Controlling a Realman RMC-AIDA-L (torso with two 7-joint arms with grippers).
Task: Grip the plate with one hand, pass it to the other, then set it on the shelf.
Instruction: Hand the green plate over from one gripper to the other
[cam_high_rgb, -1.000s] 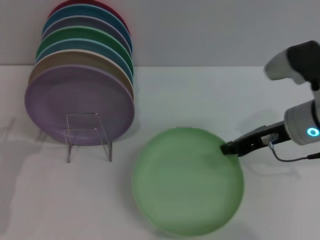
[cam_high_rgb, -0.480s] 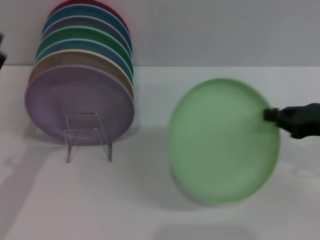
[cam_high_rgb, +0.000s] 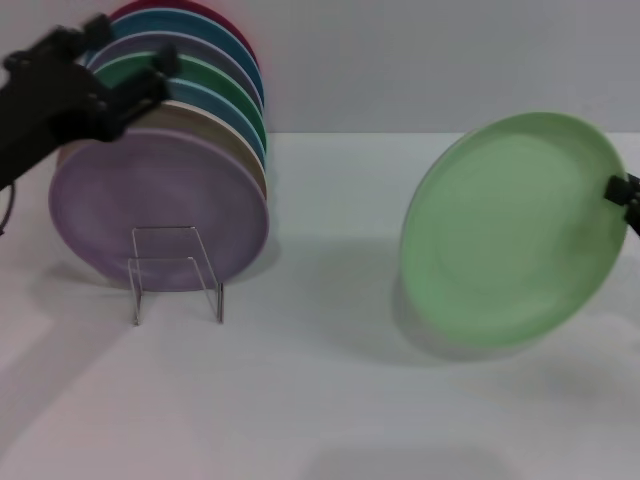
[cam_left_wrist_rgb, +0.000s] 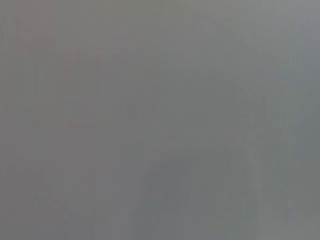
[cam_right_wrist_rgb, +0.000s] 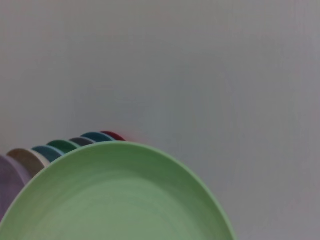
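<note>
White table (cam_high_rgb: 320, 400) — 1 mint plate (cam_high_rgb: 510, 230) clamped by right gripper (cam_high_rgb: 632, 195); left gripper (cam_high_rgb: 125, 75) spread.

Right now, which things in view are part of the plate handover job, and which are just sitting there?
In the job:
- mint-green plate, lifted and tilted, held at its right edge
- right gripper, clamped on that edge
- left gripper, raised in front of the stack
- wire rack

Just there:
- lilac plate and the coloured plates behind it
- white table
</note>
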